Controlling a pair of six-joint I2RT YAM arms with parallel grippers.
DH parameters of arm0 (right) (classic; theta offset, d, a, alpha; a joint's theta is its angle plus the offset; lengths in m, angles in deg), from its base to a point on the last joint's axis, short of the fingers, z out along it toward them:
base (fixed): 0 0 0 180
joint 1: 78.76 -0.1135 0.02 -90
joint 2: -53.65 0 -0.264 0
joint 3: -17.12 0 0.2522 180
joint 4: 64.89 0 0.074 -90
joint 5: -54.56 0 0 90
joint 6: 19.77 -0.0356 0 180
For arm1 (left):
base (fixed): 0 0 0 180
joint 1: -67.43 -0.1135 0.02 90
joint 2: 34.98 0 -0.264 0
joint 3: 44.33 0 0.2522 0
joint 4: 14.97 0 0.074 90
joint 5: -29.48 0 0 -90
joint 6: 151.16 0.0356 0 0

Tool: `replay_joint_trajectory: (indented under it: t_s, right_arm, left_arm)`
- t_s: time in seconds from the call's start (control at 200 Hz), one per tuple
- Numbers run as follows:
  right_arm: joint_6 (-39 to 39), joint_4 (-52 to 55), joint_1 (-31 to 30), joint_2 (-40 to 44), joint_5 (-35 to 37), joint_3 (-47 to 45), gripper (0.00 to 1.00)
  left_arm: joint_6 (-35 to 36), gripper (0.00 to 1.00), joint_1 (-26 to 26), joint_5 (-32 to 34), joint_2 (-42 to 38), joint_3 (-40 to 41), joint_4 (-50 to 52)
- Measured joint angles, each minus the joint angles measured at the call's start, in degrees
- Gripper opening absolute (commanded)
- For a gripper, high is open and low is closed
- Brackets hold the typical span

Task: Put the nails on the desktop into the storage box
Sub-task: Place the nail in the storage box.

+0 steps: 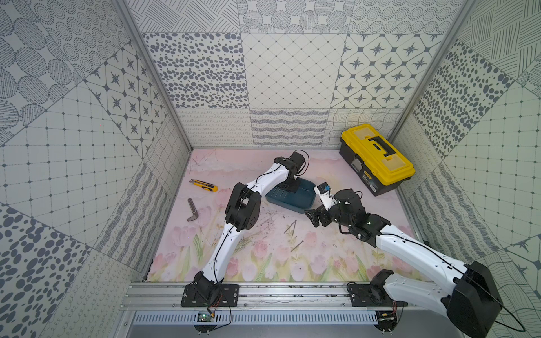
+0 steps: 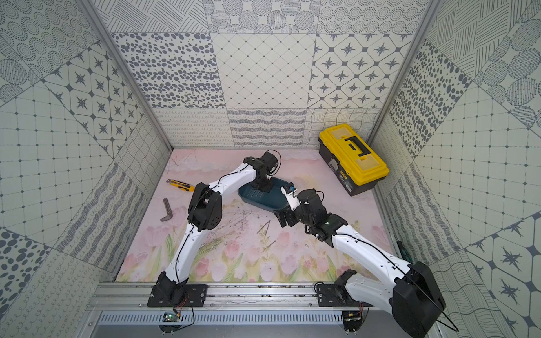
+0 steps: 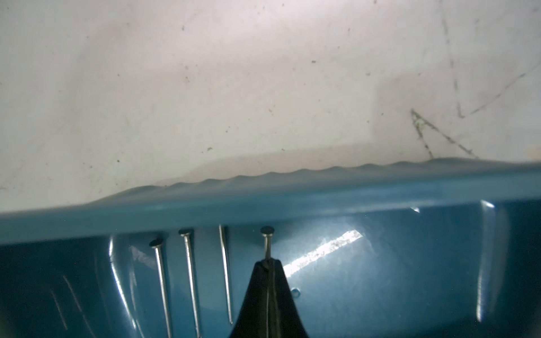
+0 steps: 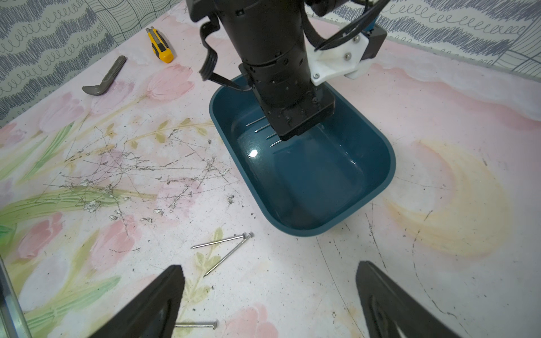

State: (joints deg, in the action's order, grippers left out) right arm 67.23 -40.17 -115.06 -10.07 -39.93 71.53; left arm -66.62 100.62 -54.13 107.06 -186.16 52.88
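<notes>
- Top views: two arms, two grippers. Left gripper (image 1: 289, 187) dipped into the box (image 1: 289, 206), which sits mid-desktop (image 1: 263, 263), towards the back; grip impossible to judge from up here. Right gripper (image 1: 315, 216) poised near the box's end.
- Three nails (image 1: 296, 246) loose on the desktop in both top views: a pair close to the box, a single one nearer the rail (image 1: 292, 295).
- One knife (image 1: 203, 185) and one bent bar (image 1: 192, 209) over on the left, one toolbox (image 1: 377, 158) in the far right corner, lid down.
- Left wrist, and only here: jaws pinched tight on a nail (image 3: 267, 241), head poking out towards the box wall. Three more lying side by side on the box floor. Four in the box, then.
- Right wrist: fingers (image 4: 164, 298) spread wide, nothing between them, above the desktop. Same three loose nails, two with heads almost touching, the third by a fingertip. Four nail tips peeping out from under the left gripper.
- Surface: pale pink, tulips and green leaves, badly scratched beside the box. Room: grey-patterned walls (image 1: 292, 73) on three sides.
</notes>
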Motion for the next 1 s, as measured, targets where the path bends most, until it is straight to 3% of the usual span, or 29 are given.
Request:
replay_joint_trajectory:
  t_s: [0.465,0.6,1.001]
  right_arm:
    - [0.0,0.0,0.0,0.0,-0.2,-0.4,0.97]
    - [0.0,0.0,0.0,0.0,-0.4,-0.7,0.97]
    - [0.0,0.0,0.0,0.2,-0.9,-0.9,0.97]
  left_arm:
    - [-0.4,0.00,0.0,0.4,1.5,0.0,-1.0]
    - [-0.4,0.07,0.0,0.7,1.5,0.0,-1.2]
    - [-0.6,0.16,0.0,1.3,1.2,0.0,-2.0]
